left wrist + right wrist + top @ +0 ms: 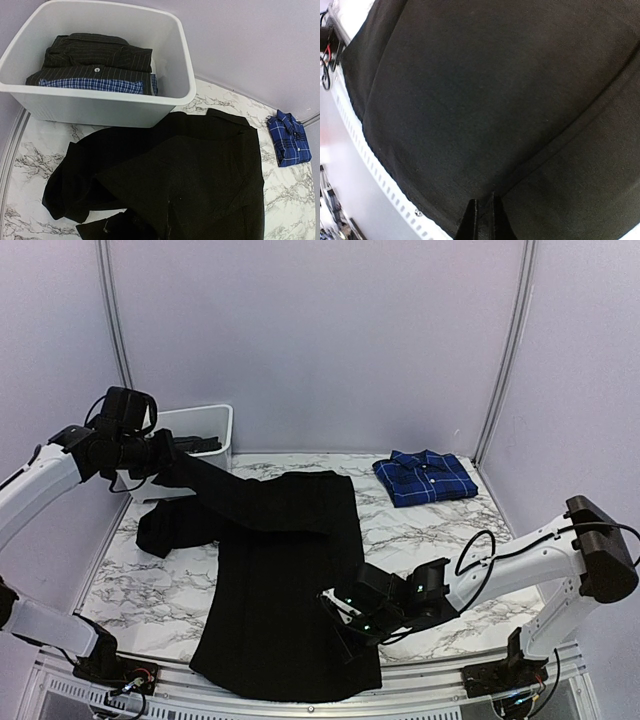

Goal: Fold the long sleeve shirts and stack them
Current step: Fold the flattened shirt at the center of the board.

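Observation:
The large black shirt point(270, 580) lies spread over the marble table, its hem hanging over the near edge. My left gripper point(178, 462) is raised beside the white bin and shut on a sleeve end of the black shirt, which slopes up to it. In the left wrist view the black shirt point(200, 185) fills the lower frame and hides the fingers. My right gripper point(342, 625) is low at the shirt's right side near the hem. In the right wrist view its fingers point(483, 212) are nearly shut over a fold of the black shirt point(495, 100). The blue plaid shirt point(425, 477) lies folded at the back right and also shows in the left wrist view point(289, 138).
The white plastic bin point(205, 430) stands at the back left, its rim point(100, 95) close under my left arm, with folded dark striped and blue checked shirts inside. The perforated metal table edge point(380, 175) runs just beside the shirt's hem.

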Robot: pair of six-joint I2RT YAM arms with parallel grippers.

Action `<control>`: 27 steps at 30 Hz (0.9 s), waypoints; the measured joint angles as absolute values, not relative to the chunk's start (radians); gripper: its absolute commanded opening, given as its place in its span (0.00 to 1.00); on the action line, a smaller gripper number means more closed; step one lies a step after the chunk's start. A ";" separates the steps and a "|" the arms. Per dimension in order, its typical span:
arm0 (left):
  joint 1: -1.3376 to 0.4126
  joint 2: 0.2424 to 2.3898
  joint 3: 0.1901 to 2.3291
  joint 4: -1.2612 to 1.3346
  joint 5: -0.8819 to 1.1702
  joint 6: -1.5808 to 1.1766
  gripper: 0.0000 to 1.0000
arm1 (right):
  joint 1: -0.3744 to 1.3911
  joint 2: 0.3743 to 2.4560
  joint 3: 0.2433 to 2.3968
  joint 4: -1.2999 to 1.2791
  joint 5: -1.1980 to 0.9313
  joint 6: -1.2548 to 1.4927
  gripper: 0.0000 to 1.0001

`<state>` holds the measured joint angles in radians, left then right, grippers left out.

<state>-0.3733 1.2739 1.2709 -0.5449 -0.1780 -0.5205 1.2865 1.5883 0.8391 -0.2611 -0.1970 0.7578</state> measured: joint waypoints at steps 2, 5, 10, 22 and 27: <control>-0.376 1.274 1.245 -0.545 -0.178 -0.527 0.00 | 1.287 1.588 0.839 -0.257 -0.205 0.749 0.30; -0.389 1.276 1.221 -0.544 -0.178 -0.531 0.00 | 1.275 1.579 0.839 -0.258 -0.211 0.728 0.57; -0.445 1.291 1.221 -0.521 -0.173 -0.522 0.00 | 1.175 1.514 0.847 -0.276 -0.218 0.664 0.59; -0.531 1.372 1.279 -0.475 -0.140 -0.484 0.00 | 0.910 1.587 0.968 -0.247 -0.166 0.551 0.23; -0.559 1.372 1.305 -0.457 -0.121 -0.461 0.00 | 0.912 1.702 0.946 -0.210 -0.176 0.545 0.18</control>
<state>-0.5587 1.3720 1.3048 -0.4572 -0.1215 -0.4610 0.9119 1.7023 0.9463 -0.2100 -0.1757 0.5453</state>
